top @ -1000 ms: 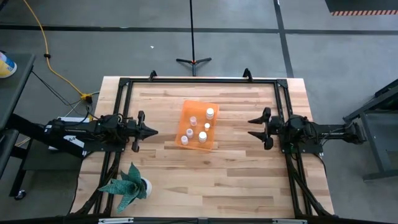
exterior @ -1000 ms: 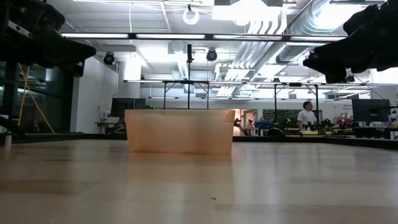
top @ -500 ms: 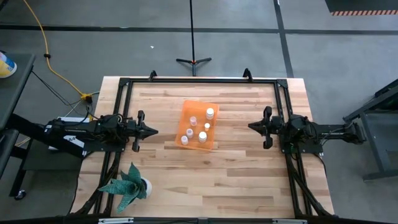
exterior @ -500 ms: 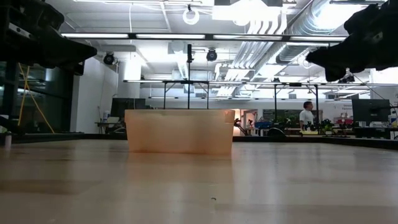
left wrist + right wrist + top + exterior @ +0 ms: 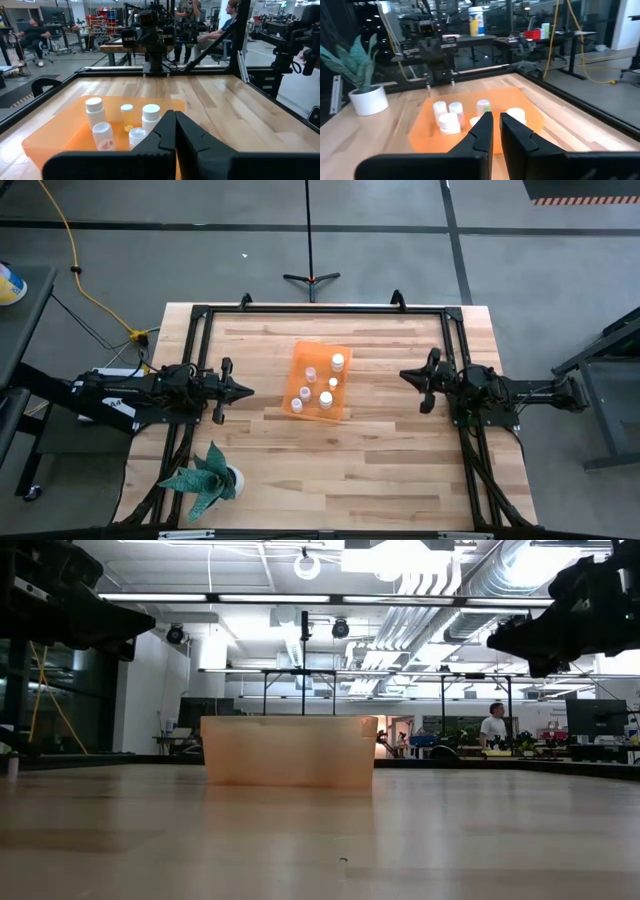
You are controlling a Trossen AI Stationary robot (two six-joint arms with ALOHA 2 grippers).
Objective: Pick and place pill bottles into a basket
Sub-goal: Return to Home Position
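The orange basket [image 5: 318,358] rests on its base mid-table, and several white pill bottles [image 5: 326,397] stand upright inside it. My left gripper [image 5: 250,390] hovers shut to the basket's left, above the table and pointing at it. My right gripper [image 5: 403,376] hovers shut to its right, also pointing at it. The left wrist view shows the bottles [image 5: 94,107] behind the shut fingers [image 5: 175,117]. In the right wrist view the bottles [image 5: 440,107] sit in the basket [image 5: 425,132] beyond my right gripper [image 5: 496,120]. From table height only the basket's wall [image 5: 288,750] shows.
A green spiky plant in a white pot [image 5: 205,480] stands at the table's near left corner. A black frame [image 5: 320,309] runs along the table's far and side edges. Bare wood lies all around the basket. People sit in the room beyond the table.
My right gripper has shut its wide-open fingers on nothing, staying in place to the right of the basket. My left gripper has kept still.
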